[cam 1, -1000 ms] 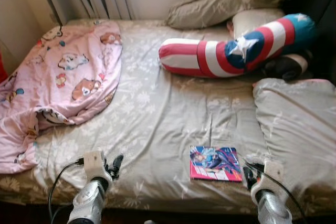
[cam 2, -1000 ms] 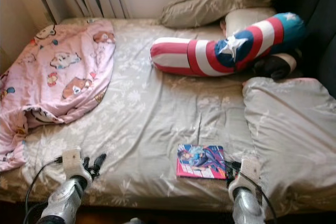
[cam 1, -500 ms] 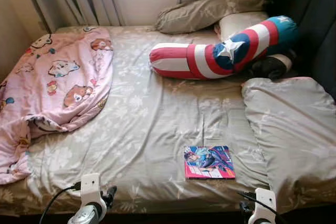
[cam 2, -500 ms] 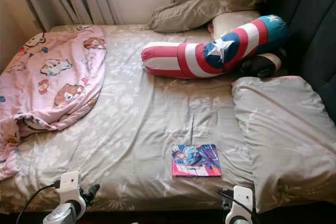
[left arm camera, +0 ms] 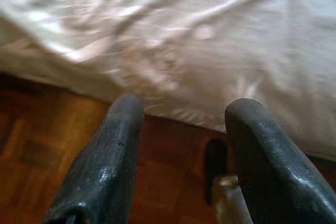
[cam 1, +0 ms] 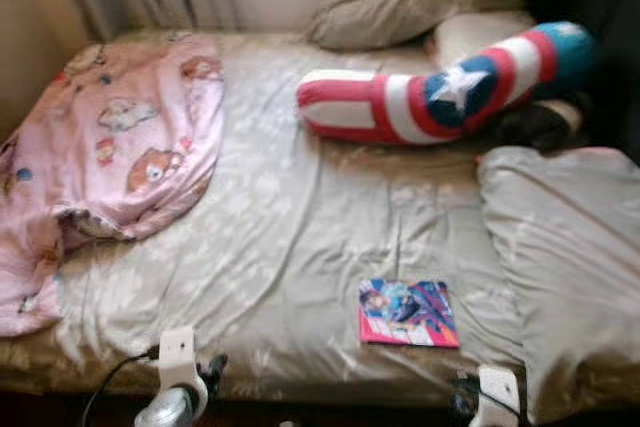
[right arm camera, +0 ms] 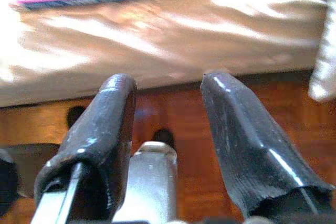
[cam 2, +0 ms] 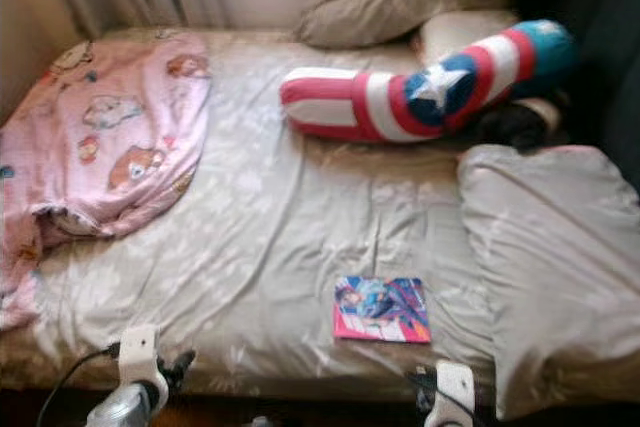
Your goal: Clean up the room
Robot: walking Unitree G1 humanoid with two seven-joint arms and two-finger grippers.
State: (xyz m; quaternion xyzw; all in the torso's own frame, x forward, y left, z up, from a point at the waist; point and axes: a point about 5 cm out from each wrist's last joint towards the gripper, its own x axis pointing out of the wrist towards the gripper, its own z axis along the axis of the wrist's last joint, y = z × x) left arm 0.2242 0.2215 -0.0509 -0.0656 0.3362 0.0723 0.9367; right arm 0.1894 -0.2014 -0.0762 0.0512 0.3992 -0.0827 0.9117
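Bed [cam 1: 300,237] with grey floral sheet, bearing a pink cartoon blanket [cam 1: 110,147], striped star-marked bolster [cam 1: 440,92], colourful book [cam 1: 408,313] (near the front edge), grey duvet [cam 1: 565,257] and pillows [cam 1: 420,2].

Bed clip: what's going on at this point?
The robot stands at the near edge of the bed holding nothing. Its left hand and right hand are both open, low by the mattress edge above the wooden floor. A colourful book lies on the sheet near the right hand. A pink blanket and a striped bolster lie untouched.
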